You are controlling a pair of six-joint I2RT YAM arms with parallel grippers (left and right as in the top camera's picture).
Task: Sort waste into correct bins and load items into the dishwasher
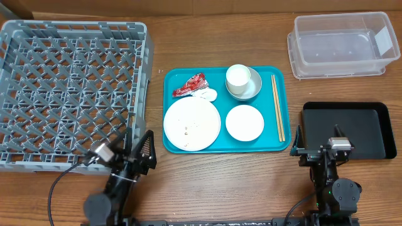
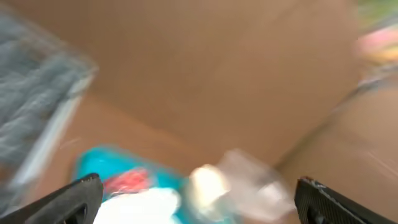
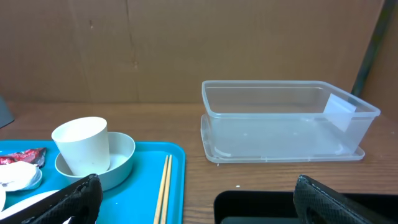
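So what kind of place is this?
Probably a lab tabletop staged for dish clearing, not a real kitchen: a cardboard backdrop, a grey dish rack, and a teal tray holding a crumb-flecked plate.

The dish rack (image 1: 69, 88) is grey, its floor an open lattice of crossed bars. The serving tray (image 1: 223, 145) is teal. The crumpled wrapper (image 1: 190, 85) is red with a few lighter flecks, and the scrap (image 1: 208, 95) is white. The plate (image 1: 191, 124) is white with faint specks. The cup (image 1: 238, 76) is white, the bowl under the cup (image 1: 253, 90) pale grey-white, the other bowl (image 1: 244, 122) white. The chopsticks (image 1: 277, 107) are light tan wood. The tub (image 1: 342, 44) is clear, with a whitish frosted patch at one end. The shallow tray (image 1: 348, 129) is black. The bench (image 1: 220, 182) is brown with wood grain.
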